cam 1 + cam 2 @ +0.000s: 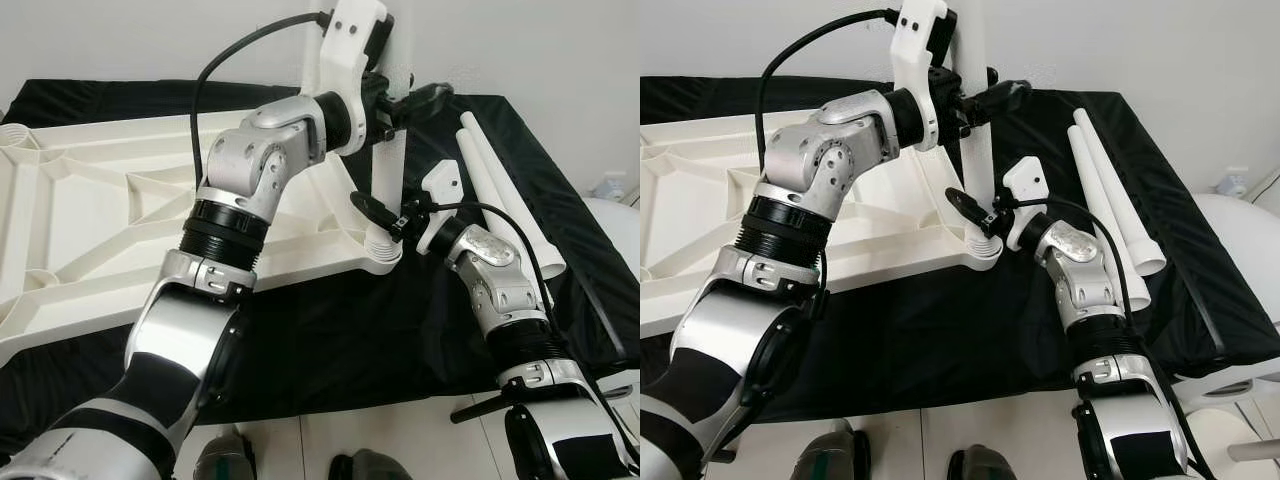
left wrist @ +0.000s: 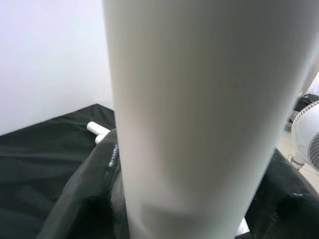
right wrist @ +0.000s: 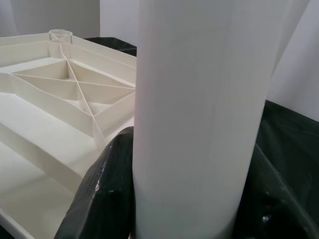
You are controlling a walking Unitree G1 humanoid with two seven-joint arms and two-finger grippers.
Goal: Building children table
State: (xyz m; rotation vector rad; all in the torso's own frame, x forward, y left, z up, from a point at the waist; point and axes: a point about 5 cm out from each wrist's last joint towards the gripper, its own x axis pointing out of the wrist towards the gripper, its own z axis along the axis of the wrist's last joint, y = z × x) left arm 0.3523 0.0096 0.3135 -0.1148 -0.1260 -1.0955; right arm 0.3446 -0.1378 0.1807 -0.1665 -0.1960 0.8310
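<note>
Right eye view | both end effectors clamp upright leg (image 1: 975, 100) | spare legs (image 1: 1110, 190) beside

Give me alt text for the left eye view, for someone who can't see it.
Both tools hold an upright white table leg standing in the corner socket of an upside-down white tabletop on a black cloth: the left tool grips it high, the right tool low near the socket. Two more legs lie on the cloth beside the right arm.

Tabletop (image 1: 120, 210) lying upside down on left of table (image 1: 400, 330), one leg (image 1: 975, 140) standing upright in its near-right corner socket. Two spare legs (image 1: 505, 190) lying side by side on right, beside that corner.
</note>
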